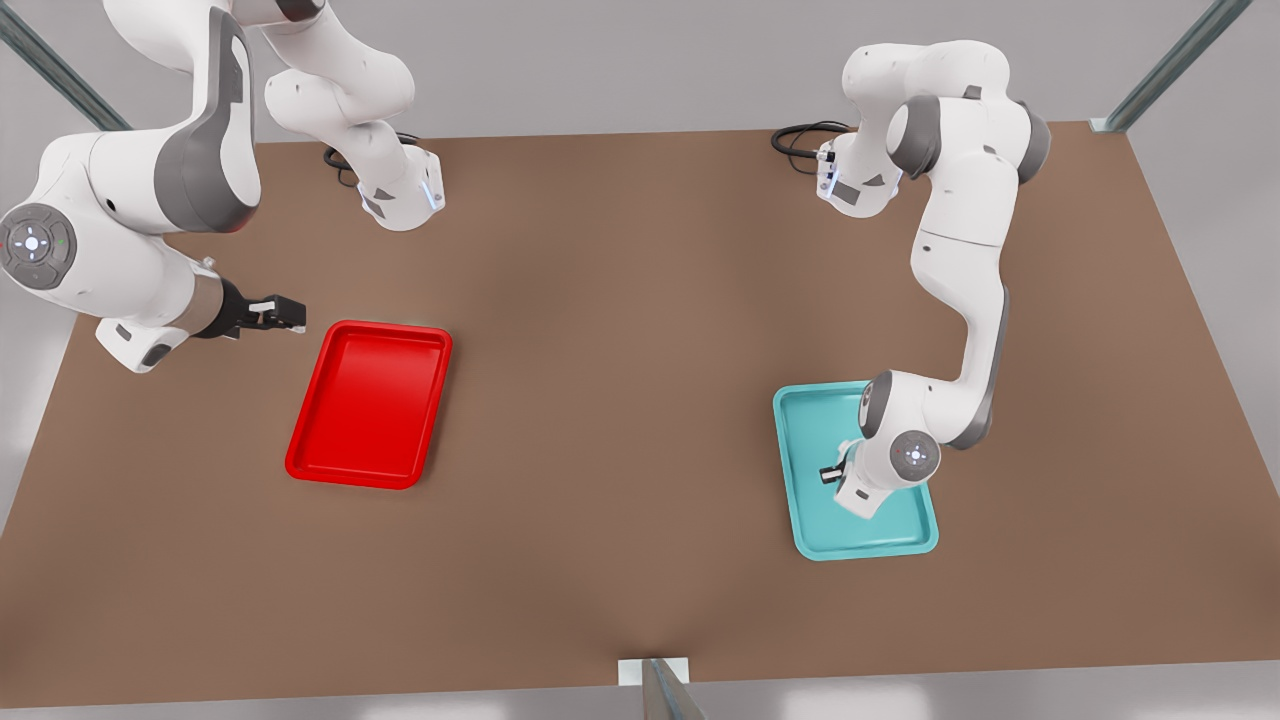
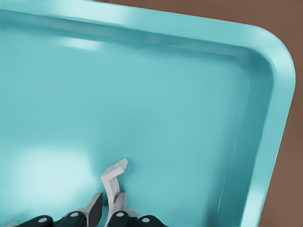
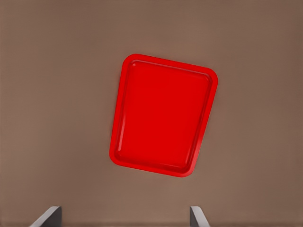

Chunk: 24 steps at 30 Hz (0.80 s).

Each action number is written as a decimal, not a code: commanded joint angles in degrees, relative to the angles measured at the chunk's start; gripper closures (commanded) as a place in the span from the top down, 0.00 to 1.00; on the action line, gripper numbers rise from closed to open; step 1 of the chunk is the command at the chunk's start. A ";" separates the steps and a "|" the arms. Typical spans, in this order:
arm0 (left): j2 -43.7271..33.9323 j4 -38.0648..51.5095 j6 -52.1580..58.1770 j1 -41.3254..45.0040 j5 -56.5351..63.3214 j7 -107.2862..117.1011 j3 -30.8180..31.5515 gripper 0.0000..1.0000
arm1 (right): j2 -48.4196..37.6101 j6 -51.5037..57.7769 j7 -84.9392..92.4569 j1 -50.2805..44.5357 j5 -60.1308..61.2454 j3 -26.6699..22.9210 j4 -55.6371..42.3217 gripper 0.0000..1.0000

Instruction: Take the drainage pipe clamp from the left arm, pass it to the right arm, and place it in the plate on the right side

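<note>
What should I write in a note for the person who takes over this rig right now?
Left hand: low inside the teal tray, fingers closed around the drainage pipe clamp, which is not lifted out yet.
Right hand: open, waiting above the table beside the red plate, on the front view's left.
Red plate: nothing in it.
Done: clamp grasped.
Left: lift the clamp, pass it to the right hand, place it in the red plate.
</note>
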<state>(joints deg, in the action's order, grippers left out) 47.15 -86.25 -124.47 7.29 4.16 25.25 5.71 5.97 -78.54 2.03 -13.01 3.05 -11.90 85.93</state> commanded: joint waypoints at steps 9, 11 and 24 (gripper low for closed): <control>-2.06 -0.15 0.11 0.26 -0.03 0.24 -0.61 0.21 | 0.00 0.05 0.08 0.00 0.03 -0.05 0.12 1.00; -5.14 -0.41 0.98 0.26 -0.12 0.33 -1.67 0.21 | 0.00 0.05 0.08 0.00 0.03 0.03 0.12 1.00; -2.85 17.77 15.93 22.68 -3.63 102.88 -0.44 0.21 | 0.44 0.05 0.08 0.09 0.82 -0.05 0.12 1.00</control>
<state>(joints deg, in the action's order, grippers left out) 43.61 -70.04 -113.37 28.67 1.64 57.13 5.43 6.45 -78.52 2.10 -12.87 3.57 -11.90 86.09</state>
